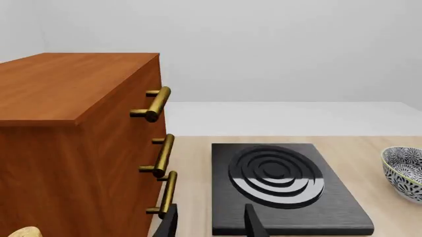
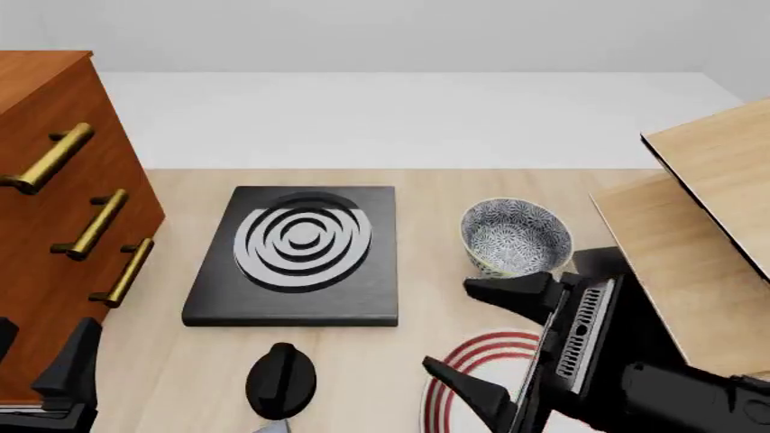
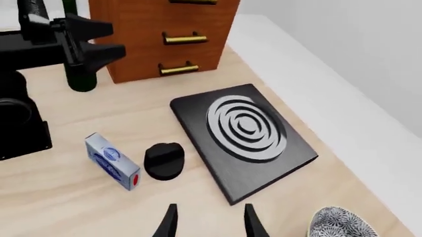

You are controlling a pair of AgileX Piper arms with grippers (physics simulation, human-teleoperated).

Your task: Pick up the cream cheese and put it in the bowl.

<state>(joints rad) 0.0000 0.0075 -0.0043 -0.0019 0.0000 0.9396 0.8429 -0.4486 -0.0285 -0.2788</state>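
Note:
The cream cheese [image 3: 112, 161], a small grey-blue box with a blue oval logo and a red end, lies on the wooden table in the right wrist view, next to a black knob-shaped object [image 3: 163, 160]. The speckled bowl [image 2: 515, 236] stands upright right of the black stove plate [image 2: 301, 253]; it also shows as the bowl [image 1: 403, 173] and the bowl [image 3: 343, 224]. My right gripper [image 2: 452, 327] hovers open and empty in front of the bowl, apart from the box. My left gripper [image 2: 46, 332] is open and empty near the cabinet, at the front left.
A wooden drawer cabinet [image 2: 49, 153] with brass handles stands at the left. A white plate with red rings [image 2: 481, 347] lies under the right arm. Light wooden boards [image 2: 704, 198] stand at the right. The black knob [image 2: 283, 379] sits before the stove plate.

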